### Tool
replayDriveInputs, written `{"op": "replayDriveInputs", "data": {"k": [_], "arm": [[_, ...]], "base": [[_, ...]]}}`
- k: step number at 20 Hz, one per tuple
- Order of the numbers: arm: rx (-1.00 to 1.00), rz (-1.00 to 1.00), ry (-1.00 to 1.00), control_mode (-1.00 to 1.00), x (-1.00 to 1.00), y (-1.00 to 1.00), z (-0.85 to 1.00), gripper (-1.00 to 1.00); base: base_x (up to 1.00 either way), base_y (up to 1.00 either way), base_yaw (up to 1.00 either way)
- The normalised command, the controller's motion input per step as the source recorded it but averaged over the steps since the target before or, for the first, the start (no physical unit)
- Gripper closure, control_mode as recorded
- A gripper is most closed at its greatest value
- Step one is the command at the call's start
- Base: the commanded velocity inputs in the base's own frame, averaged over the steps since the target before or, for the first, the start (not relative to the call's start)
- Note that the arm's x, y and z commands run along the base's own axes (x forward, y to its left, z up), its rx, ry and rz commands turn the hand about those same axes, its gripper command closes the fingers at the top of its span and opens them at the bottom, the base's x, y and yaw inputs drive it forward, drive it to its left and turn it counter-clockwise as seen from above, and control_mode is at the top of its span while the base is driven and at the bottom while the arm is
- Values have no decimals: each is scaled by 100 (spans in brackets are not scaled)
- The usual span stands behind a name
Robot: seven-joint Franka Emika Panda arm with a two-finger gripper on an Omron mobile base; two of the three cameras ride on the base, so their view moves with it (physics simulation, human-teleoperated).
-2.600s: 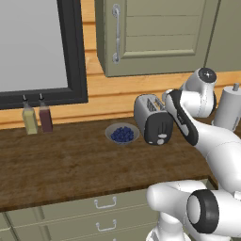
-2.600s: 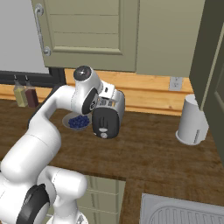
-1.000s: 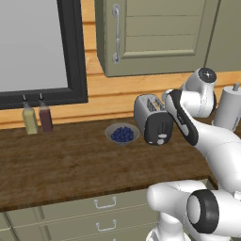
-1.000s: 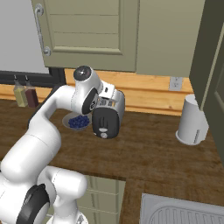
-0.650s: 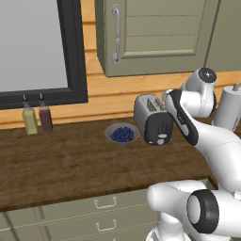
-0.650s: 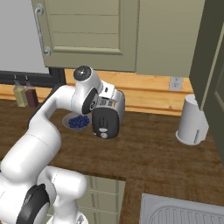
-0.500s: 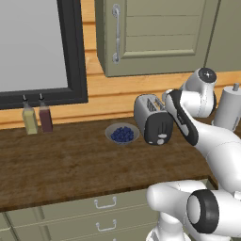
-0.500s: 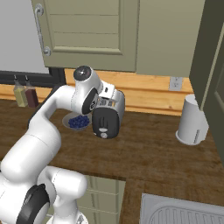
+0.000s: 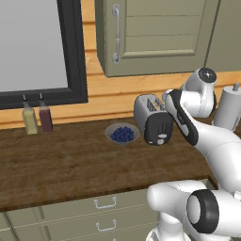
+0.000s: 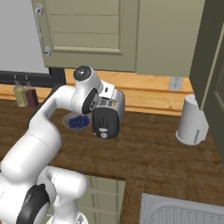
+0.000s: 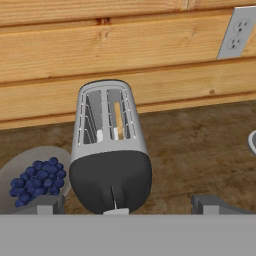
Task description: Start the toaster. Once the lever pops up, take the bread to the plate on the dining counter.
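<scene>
The silver-grey toaster (image 11: 109, 150) stands on the wood worktop by the wall, its black end face (image 9: 158, 129) toward me. The bread (image 11: 118, 121) shows as a thin tan edge down in the right slot. The pale lever (image 11: 116, 212) sits low on the black face. My gripper (image 11: 125, 206) hovers just in front of and above that end face, open, with one fingertip (image 11: 42, 204) on each side and nothing between them. In the base views my arm bends over the toaster (image 10: 106, 120). The plate and the dining counter are out of view.
A small bowl of blueberries (image 9: 122, 134) sits just left of the toaster. Two bottles (image 9: 37, 117) stand at the far left by the window. A white canister (image 10: 191, 120) stands to the right, a sink (image 10: 183, 212) at the lower right, and wall cabinets (image 10: 87, 30) hang overhead.
</scene>
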Motion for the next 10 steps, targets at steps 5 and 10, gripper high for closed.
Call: {"op": "replayDriveInputs", "data": {"k": [5,10], "arm": [[0,0,0,-100,0,0,0,-100],[0,0,0,-100,0,0,0,-100]], "base": [[0,0,0],[0,0,0]]}}
